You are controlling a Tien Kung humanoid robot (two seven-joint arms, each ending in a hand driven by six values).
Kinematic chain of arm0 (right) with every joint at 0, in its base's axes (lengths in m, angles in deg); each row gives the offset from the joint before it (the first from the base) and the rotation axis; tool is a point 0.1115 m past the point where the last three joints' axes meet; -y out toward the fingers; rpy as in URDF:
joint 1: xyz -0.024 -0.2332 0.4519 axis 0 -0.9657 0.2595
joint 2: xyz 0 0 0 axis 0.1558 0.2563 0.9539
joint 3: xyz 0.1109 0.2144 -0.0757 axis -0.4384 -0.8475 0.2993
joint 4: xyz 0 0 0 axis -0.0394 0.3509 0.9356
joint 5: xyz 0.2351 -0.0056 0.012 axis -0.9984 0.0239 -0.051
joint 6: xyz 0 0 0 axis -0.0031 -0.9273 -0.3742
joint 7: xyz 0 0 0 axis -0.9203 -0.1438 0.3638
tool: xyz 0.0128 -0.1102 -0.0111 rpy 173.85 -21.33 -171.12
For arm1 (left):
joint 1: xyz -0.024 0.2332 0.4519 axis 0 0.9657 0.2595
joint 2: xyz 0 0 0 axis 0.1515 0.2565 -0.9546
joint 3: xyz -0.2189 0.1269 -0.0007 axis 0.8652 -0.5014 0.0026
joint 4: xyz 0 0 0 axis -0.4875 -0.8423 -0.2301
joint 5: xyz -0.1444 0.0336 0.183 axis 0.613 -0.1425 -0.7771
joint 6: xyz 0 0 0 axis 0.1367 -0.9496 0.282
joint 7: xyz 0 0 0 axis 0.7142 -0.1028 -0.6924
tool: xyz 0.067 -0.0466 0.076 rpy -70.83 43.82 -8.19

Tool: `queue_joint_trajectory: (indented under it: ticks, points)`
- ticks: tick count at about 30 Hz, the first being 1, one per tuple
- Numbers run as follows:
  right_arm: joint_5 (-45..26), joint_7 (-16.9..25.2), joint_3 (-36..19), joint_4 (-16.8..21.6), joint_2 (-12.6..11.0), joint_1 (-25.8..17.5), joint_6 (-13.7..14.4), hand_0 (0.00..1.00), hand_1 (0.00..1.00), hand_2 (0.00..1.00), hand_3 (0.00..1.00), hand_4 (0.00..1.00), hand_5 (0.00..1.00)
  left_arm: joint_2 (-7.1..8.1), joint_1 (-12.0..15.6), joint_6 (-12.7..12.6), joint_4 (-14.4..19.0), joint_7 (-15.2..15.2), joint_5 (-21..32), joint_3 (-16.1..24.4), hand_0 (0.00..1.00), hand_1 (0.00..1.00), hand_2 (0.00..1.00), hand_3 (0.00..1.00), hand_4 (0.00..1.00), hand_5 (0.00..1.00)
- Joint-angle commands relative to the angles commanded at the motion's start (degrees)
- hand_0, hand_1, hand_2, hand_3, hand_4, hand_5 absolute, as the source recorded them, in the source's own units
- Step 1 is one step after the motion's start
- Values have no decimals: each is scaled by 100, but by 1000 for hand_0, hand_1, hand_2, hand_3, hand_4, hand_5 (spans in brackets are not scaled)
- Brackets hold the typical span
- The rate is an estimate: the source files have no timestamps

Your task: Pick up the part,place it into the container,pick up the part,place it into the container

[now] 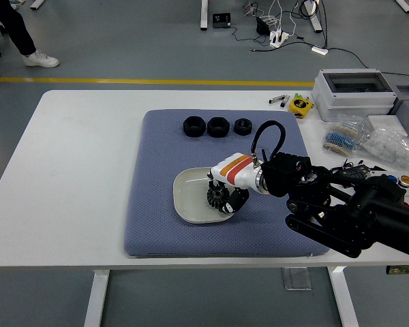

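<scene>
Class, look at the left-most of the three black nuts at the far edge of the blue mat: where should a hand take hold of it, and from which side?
Grip the left-most black nut by its outer flats, coming from above. It lies flat on the blue mat with its hole up; its left side is free, but a neighbouring nut sits close on its right.

We see the robot hand (221, 194) in glossy white plastic, gripping a matt black toothed part (218, 197) over a smooth, pale glazed dish (187, 195); beneath lies a blue textured cloth mat (157, 157) on the smooth white desk (75, 157).
</scene>
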Motion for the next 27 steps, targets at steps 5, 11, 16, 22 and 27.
queue_joint_trajectory:
  ticks: [5, 11, 16, 22, 27]
  points:
    - [35, 52, -22, -99, 97, 26, 15, 204, 321, 757, 951, 989, 352, 0, -4, -2, 0, 11, -11, -20, 711, 619, 659, 571, 620, 720]
    - [83, 46, -206, 148, -19, 63, -24, 224, 343, 797, 993, 998, 384, 0, -1, -6, 0, 16, -65, 25, 712, 617, 656, 571, 620, 718]
    - [147, -6, -516, 600, -275, 103, -96, 217, 345, 770, 929, 998, 405, 0, 2, -11, 0, 14, -99, 70, 713, 615, 656, 571, 619, 714]
    - [184, 23, -702, 342, -523, 173, -117, 209, 332, 738, 850, 998, 397, 0, 2, -16, 0, 24, -164, 132, 713, 611, 656, 571, 620, 713]
    - [188, 83, -707, -196, -620, 110, -78, 205, 318, 705, 797, 998, 376, 0, 0, -18, 0, 34, -199, 161, 713, 606, 654, 571, 619, 713]
